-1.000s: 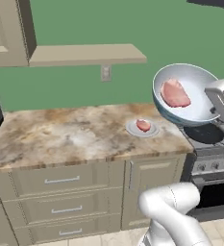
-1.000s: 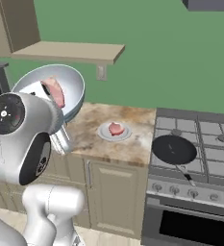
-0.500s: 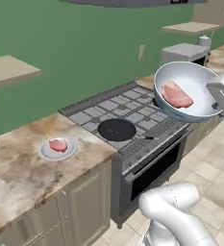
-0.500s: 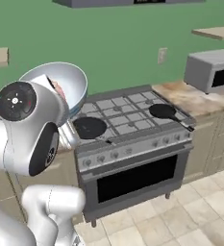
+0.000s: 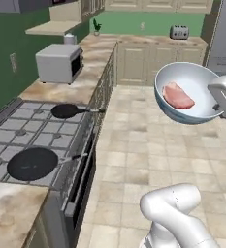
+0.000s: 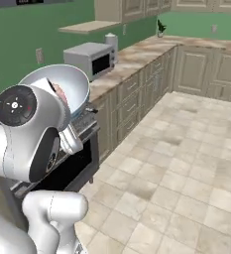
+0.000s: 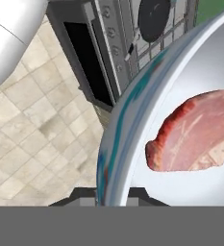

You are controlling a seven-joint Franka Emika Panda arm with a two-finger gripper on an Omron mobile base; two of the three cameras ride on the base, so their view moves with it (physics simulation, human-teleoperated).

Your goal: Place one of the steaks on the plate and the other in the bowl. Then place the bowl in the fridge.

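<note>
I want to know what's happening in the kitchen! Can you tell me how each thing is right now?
Bowl: held up in the air over the floor, tilted.
Steak: lying inside the bowl.
Gripper: jaws on the bowl's rim.
Frying pan: empty, on the stove.
Microwave: door shut.

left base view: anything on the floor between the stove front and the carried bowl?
No. The beige tiled floor is bare between the steel stove front and the deep white bowl holding a pink-red raw steak.
</note>
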